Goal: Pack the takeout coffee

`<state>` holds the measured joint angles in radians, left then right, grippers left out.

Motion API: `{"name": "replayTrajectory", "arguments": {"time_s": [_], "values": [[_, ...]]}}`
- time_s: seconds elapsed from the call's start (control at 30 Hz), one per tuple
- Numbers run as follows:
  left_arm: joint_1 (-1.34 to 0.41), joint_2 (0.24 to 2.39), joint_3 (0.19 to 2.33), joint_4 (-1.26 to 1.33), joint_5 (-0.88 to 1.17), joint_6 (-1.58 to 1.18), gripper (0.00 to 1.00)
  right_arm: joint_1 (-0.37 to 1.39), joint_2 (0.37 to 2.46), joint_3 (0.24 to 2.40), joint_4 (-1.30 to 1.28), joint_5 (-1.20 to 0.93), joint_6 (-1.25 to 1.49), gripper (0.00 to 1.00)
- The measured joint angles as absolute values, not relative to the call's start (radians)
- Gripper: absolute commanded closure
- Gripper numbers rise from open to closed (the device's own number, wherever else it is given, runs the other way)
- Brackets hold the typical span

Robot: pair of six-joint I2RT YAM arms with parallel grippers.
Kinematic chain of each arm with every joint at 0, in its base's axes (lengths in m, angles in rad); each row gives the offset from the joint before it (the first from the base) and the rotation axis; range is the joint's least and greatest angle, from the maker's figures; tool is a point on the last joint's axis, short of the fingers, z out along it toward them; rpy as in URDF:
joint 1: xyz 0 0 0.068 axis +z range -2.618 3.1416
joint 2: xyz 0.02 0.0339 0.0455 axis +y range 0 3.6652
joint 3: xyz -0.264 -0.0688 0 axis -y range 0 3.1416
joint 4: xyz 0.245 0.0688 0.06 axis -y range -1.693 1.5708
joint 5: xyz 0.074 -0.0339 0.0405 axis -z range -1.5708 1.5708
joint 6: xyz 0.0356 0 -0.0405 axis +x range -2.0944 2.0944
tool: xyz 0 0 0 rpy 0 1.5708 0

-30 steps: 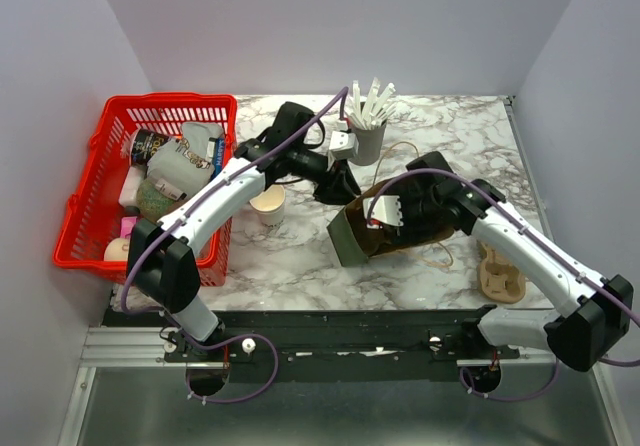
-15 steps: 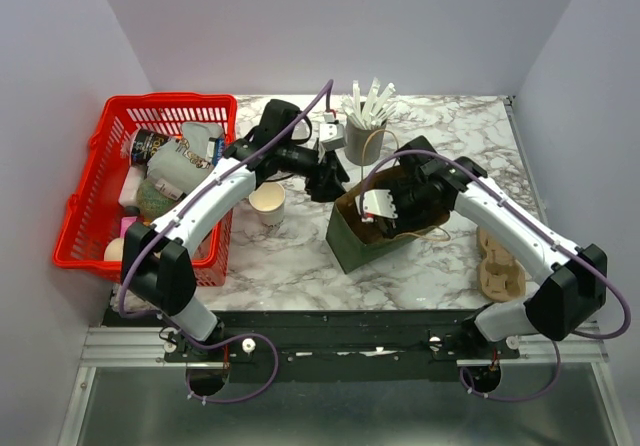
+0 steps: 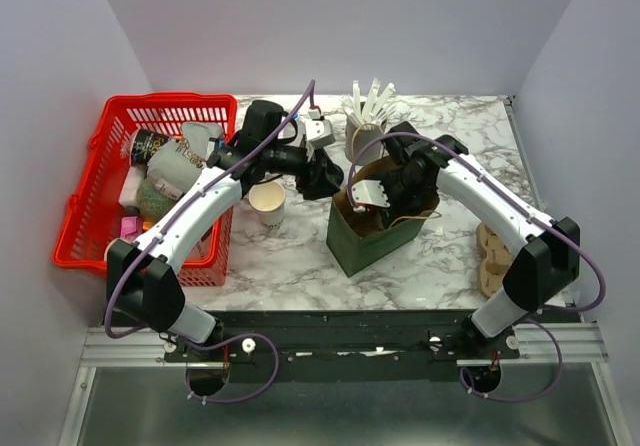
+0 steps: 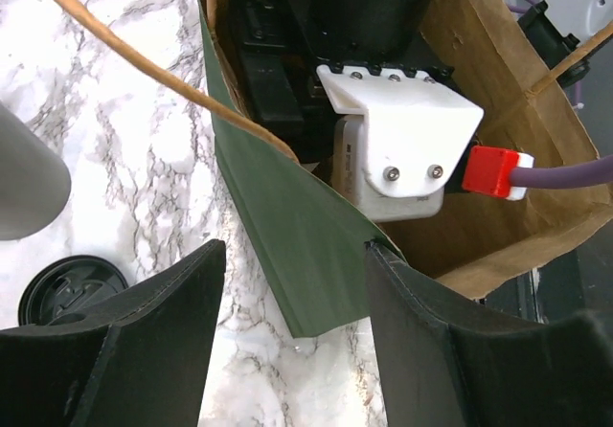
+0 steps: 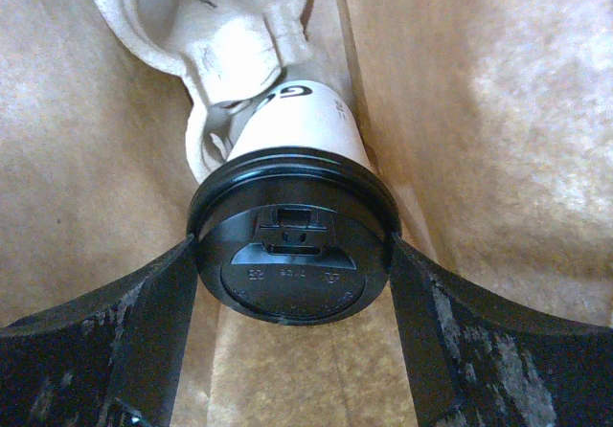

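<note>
Brown paper bag with green outer face [image 3: 356,246]: the cream-white paper cup with black round lid [image 5: 302,125] is clamped inside it at the lid by the right gripper [image 5: 292,283]. The left gripper [image 4: 292,274] is spread wide over the bag rim, empty. Placing step, probably; next the lid gets released, arm lifted straight out.

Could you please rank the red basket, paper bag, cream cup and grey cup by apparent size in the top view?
1. Red basket
2. Paper bag
3. Grey cup
4. Cream cup
</note>
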<state>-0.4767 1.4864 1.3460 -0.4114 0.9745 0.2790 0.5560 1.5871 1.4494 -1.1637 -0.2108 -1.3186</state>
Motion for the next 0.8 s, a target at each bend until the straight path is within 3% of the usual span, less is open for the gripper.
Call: {"name": "replayTrajectory", "arguments": {"time_s": [0.8], "values": [[-0.459,1.425,1.263,-0.390,0.935,0.268,0.31,0.601,1.600,1.421,-1.161,-0.122,-1.315,0.68]]}}
